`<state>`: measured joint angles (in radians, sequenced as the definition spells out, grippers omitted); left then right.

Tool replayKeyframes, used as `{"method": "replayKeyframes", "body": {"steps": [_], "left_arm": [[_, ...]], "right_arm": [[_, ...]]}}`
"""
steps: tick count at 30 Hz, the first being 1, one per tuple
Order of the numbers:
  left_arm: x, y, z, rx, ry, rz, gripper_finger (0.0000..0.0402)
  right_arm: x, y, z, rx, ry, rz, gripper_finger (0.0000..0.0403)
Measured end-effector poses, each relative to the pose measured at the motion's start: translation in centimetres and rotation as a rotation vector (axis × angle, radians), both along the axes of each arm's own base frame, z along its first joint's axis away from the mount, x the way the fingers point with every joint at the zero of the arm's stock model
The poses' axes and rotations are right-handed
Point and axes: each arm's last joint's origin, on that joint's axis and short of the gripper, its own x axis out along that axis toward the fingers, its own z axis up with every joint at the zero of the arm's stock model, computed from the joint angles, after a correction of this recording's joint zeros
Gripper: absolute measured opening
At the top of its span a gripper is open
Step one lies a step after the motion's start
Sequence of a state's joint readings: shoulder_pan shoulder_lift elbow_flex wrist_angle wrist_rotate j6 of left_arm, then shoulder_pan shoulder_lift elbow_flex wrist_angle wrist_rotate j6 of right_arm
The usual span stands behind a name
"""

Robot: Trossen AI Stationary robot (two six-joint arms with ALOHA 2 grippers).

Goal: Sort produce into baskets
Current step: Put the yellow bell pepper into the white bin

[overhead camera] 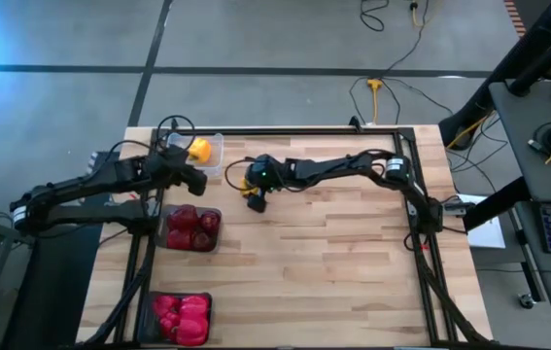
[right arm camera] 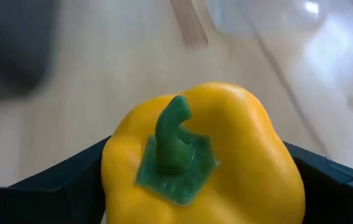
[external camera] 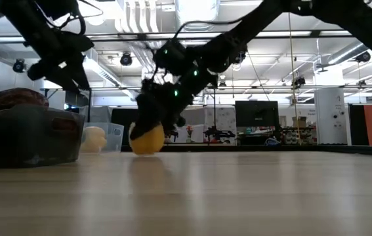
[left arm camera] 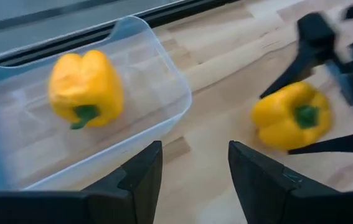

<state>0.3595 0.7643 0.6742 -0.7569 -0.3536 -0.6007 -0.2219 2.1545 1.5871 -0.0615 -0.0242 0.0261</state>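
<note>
One yellow pepper point(overhead camera: 198, 149) lies on its side in the clear tub point(overhead camera: 214, 157) at the table's far left. My right gripper point(overhead camera: 256, 194) is opening around a second yellow pepper point(right arm camera: 201, 162) just right of that tub, low over the table; it also shows in the left wrist view point(left arm camera: 291, 115). My left gripper point(left arm camera: 192, 168) is open and empty, near the clear tub's near edge point(overhead camera: 189, 177). Maroon peppers point(overhead camera: 192, 227) fill one dark tub point(overhead camera: 215, 233), and red peppers point(overhead camera: 183, 316) fill the other point(overhead camera: 151, 309). My right gripper has the yellow pepper's two opposite flanks point(right arm camera: 117, 180) between its two fingers point(right arm camera: 70, 180). The fingers come down at a slant from the table's right. The green stem point(right arm camera: 173, 134) faces back toward the wrist. In the low view the pepper's underside point(external camera: 146, 151) is at the tabletop; I cannot tell whether it rests there.
The three tubs stand in a row along the table's left side. Bare wood point(overhead camera: 333, 262) stretches over the middle and right of the table. Black frame rails point(overhead camera: 421, 243) run along the table's edges.
</note>
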Motion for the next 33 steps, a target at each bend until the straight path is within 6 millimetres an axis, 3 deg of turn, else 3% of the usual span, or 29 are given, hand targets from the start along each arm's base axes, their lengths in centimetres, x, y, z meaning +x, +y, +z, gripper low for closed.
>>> {"method": "replayKeyframes", "body": {"steps": [4,11,16,21,28,33], "left_arm": [[0.7,0.1,-0.9,-0.011,-0.069,-0.029,0.0193],[2.4,0.7,-1.1,0.067,-0.044,-0.126,0.0278],[4.5,1.4,-1.0,0.213,0.044,-0.324,0.0330],[6.9,2.1,-1.1,0.262,0.108,-0.467,0.0340],[10.0,2.3,-2.6,0.200,0.148,-0.871,0.0341],[11.3,2.5,-2.9,0.241,0.161,-1.063,0.0344]], "right_arm": [[0.0,0.3,-0.7,-0.014,0.036,-0.017,0.0373],[-0.3,0.7,0.7,0.036,0.064,-0.052,0.0379],[-1.1,1.3,3.3,0.051,0.096,-0.079,0.0380],[-2.6,2.8,6.7,0.062,0.119,-0.111,0.0381],[-6.3,6.6,11.8,-0.059,0.204,-0.249,0.0381],[-8.9,9.8,15.2,-0.066,0.151,-0.380,0.0382]]}}
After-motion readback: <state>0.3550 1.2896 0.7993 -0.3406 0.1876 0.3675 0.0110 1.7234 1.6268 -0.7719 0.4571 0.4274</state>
